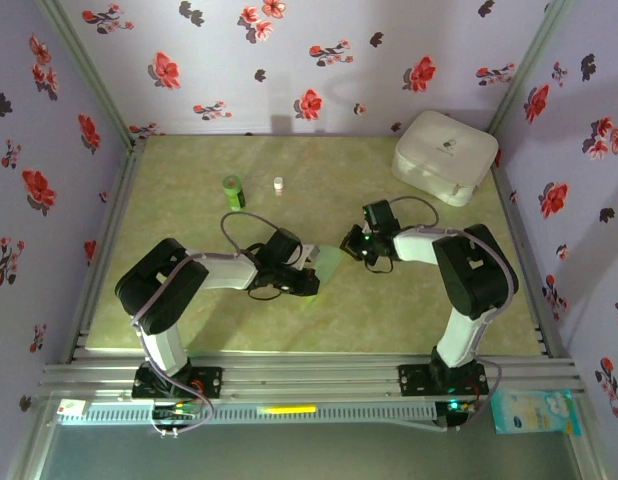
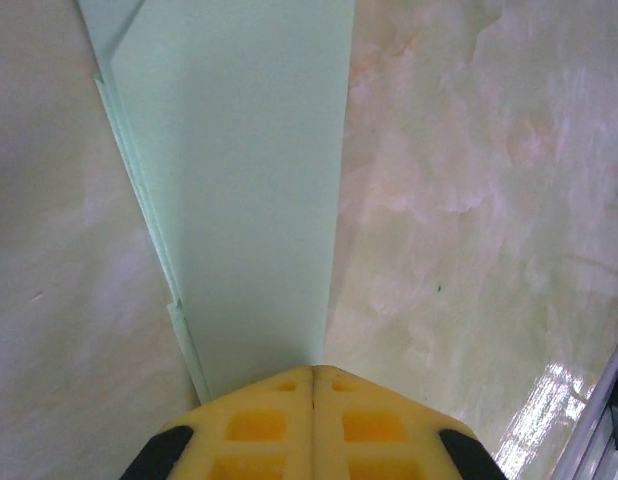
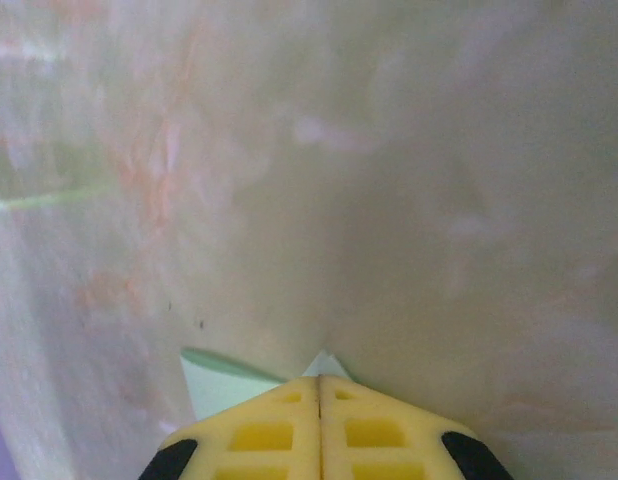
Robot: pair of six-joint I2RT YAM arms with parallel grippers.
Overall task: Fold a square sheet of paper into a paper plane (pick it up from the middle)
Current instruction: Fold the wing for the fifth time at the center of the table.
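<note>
**A:** Where do we have the paper [image 1: 329, 262]?

**B:** Near the middle of the desk [image 1: 189, 210], spanning the gap between our two arms. The left pincer [image 2: 312, 372] is clenched on one end. Its yellow pads are pressed together and the pale green strip runs away from them. The right pincer [image 3: 319, 380] is clenched too, with only a small green corner poking out at its tips.

**A:** So both ends are held. How do we expect it to behave?

**B:** We judge it very light, thin and floppy wherever it is not creased. The left wrist view shows stepped layers along one edge, so it is folded there and should be stiffer along that line. The flat part will likely bow if we bring the pincers together, and it may tear if we pull them apart hard.

**A:** Is it slippery?

**B:** Probably. It is smooth paper against smooth pads over a glossy desk, so a shallow bite like the right one could slide off. We would want a deeper hold there, on the layered part rather than on a thin corner.

**A:** Is it resting on the desk?

**B:** We cannot tell whether it touches the desk or hangs just above it.
</note>
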